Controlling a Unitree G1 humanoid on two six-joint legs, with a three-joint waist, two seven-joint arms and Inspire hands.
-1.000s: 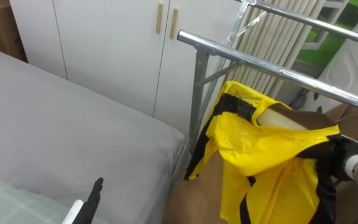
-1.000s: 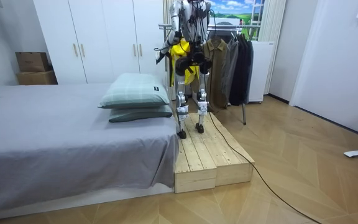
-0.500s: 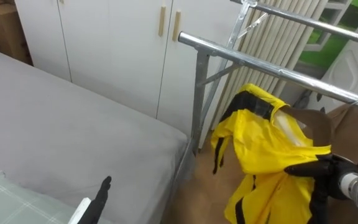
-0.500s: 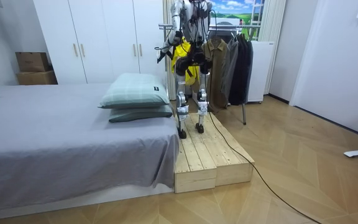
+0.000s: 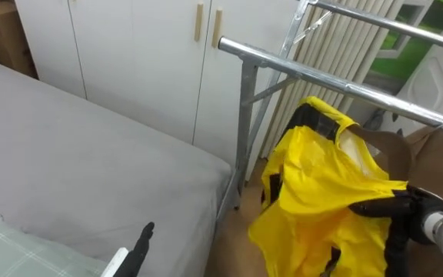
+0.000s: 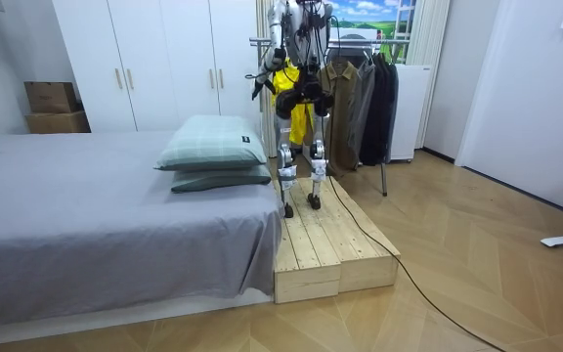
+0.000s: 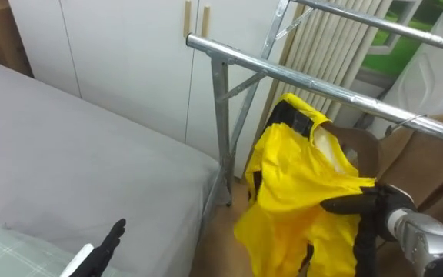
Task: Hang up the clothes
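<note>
A yellow jacket (image 5: 321, 185) with black trim hangs bunched just below the metal rack rail (image 5: 321, 77). A pale hanger arm (image 5: 358, 151) shows in its neck opening. My right hand (image 5: 394, 208) comes in from the lower right, its dark fingers curled on the jacket's right side. My left hand (image 5: 138, 248) sits low over the bed, fingers straight and holding nothing, well left of the jacket. In the room view I stand on a wooden platform (image 6: 335, 244) facing the rack, with the jacket (image 6: 286, 78) at chest height.
The grey bed (image 5: 91, 161) fills the left, with a checked pillow (image 5: 21, 250) at its near corner. White wardrobe doors (image 5: 144, 54) stand behind. A rack upright (image 5: 246, 123) runs down beside the bed. Dark coats (image 6: 360, 93) hang further along the rail.
The jacket has shifted right and bunched up closer under the rail in my right hand. My left hand has moved right, toward the jacket.
</note>
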